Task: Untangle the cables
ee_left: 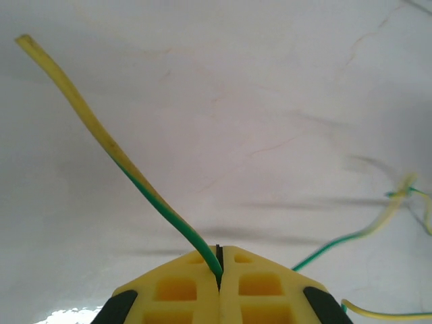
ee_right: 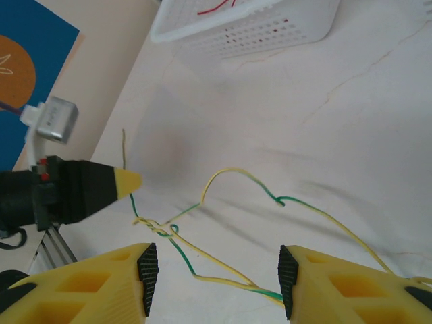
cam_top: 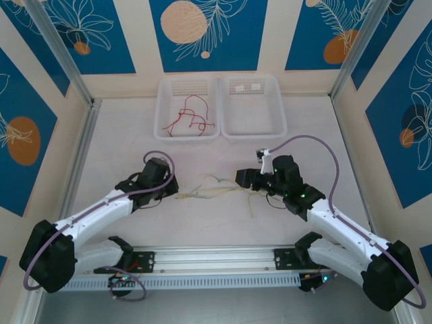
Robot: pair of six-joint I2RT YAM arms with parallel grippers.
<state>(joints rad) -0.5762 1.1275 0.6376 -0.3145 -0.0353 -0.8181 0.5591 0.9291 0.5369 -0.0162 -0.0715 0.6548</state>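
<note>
**From above:** Thin, kinked, pale yellow-green cables [cam_top: 216,191] lie snarled on the pale marbled worktop [cam_top: 202,233], between the white-and-black left arm [cam_top: 108,202] and right arm [cam_top: 331,216]. Two white perforated plastic baskets stand side by side at the far edge. The left basket [cam_top: 162,128] holds a loose heap of thin red cables [cam_top: 190,120]. The right basket [cam_top: 278,121] has no strand in it that I can make out.

**Left wrist camera:** The yellow left fingers [ee_left: 182,293] are pressed together on one yellow-green strand [ee_left: 101,138]. It rises from the pinch with its free end in the air.

**Right wrist camera:** The yellow right fingers [ee_right: 337,283] stand wide apart and hold nothing, poised above a knot [ee_right: 158,228] where several strands cross. The knot sits just beside the tip of the left fingers. The basket with the red cables sits behind.

**The risks, as I judge them:** Nothing pins the far side of the tangle, so a pull by the left arm alone would likely draw the knot tighter or drag the whole bundle across the worktop. So thin a wire could also slide out of the pinch. The strands crowd together at the knot, so the right fingers could catch two at once when they close.
</note>
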